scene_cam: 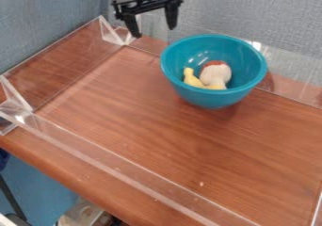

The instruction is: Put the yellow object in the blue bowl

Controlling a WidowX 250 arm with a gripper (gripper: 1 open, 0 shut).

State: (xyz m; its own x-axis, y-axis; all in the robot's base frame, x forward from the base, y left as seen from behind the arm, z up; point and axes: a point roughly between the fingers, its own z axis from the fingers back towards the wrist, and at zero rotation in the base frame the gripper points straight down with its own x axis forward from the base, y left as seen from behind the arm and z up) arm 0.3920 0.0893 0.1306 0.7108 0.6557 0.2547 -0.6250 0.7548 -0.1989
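With the yellow banana toy point(191, 76) in the blue bowl point(214, 72), I'd lift my claw point(149, 24) — wide open, empty — straight clear.

blue bowl point(214, 72): showing smooth, slightly glossy plastic
yellow object point(191, 77): looking smooth, plastic-like
table point(164, 140): showing polished brown wood grain
barrier point(51, 56): appearing as clear, glossy acrylic
gripper point(150, 24): looking matt black

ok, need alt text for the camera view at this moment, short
A small curved yellow banana-shaped toy lies inside a round teal-blue plastic bowl, beside a whitish mushroom-like piece with a brownish-orange top. The bowl sits on a wooden table edged with clear acrylic walls; the black gripper hangs open and empty behind the bowl.
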